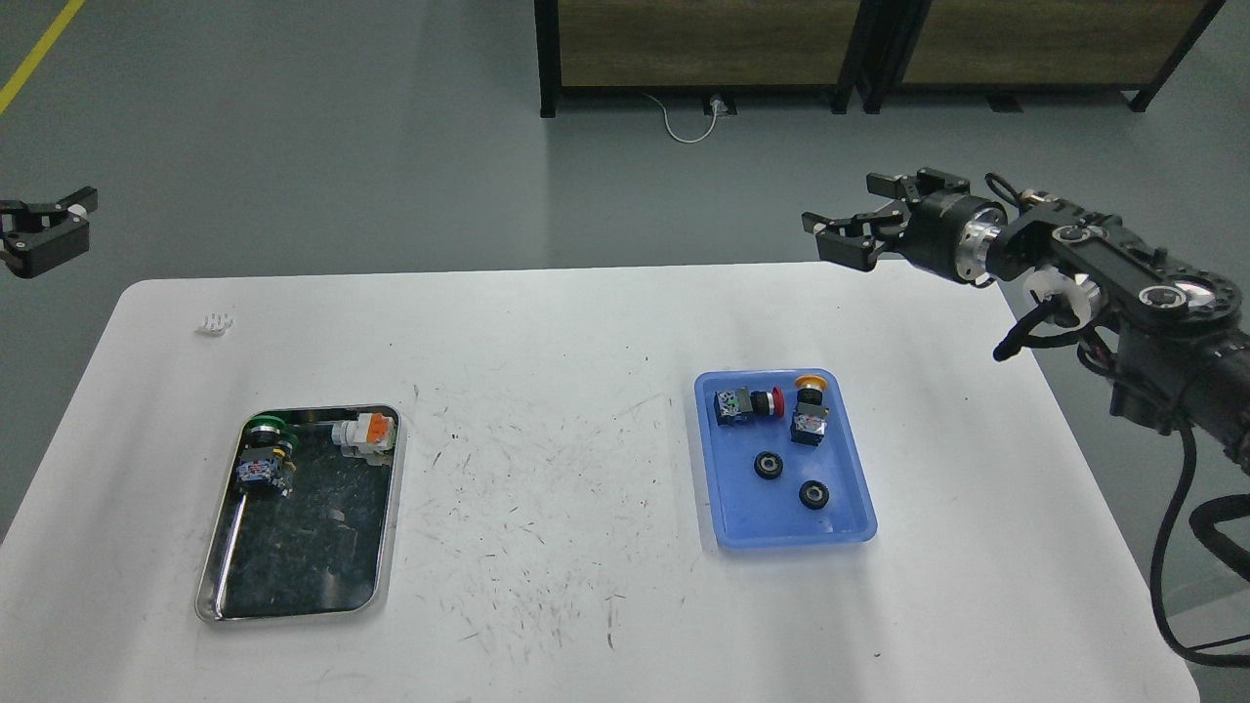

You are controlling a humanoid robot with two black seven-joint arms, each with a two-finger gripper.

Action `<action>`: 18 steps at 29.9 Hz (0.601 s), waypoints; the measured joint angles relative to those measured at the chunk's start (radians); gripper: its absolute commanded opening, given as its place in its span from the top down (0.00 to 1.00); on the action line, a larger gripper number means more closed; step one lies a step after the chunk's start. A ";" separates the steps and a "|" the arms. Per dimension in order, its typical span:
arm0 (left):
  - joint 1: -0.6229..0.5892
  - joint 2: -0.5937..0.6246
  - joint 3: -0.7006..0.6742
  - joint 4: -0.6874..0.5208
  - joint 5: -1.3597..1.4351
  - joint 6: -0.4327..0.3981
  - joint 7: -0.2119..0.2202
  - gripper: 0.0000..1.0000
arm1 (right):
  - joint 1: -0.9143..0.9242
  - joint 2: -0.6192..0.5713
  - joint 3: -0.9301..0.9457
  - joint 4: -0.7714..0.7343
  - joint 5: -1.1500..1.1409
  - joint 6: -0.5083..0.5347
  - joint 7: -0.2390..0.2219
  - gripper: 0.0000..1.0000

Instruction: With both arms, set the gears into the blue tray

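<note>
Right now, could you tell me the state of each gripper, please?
Left gripper: open, empty.
Right gripper: open, empty.

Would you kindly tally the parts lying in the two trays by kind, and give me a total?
Gears: 2, both in the blue tray, at and
Push-button switches: 3, at
White-and-orange part: 1, in the steel tray
Total: 6

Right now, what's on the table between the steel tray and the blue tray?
Nothing stands there. The head view shows only bare white table, scuffed with dark marks, between the steel tray and the blue tray.
</note>
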 measured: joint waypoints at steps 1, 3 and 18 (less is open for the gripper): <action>0.000 -0.009 -0.024 0.001 -0.001 0.000 0.005 0.02 | 0.009 -0.011 0.017 -0.005 0.011 -0.018 -0.001 0.01; 0.000 -0.027 -0.069 0.002 -0.003 0.001 0.012 0.02 | 0.026 -0.035 0.044 -0.012 0.044 -0.060 -0.003 0.01; -0.160 -0.187 -0.186 0.044 -0.058 0.078 0.142 0.02 | 0.224 -0.196 0.088 -0.180 0.217 -0.144 -0.052 0.02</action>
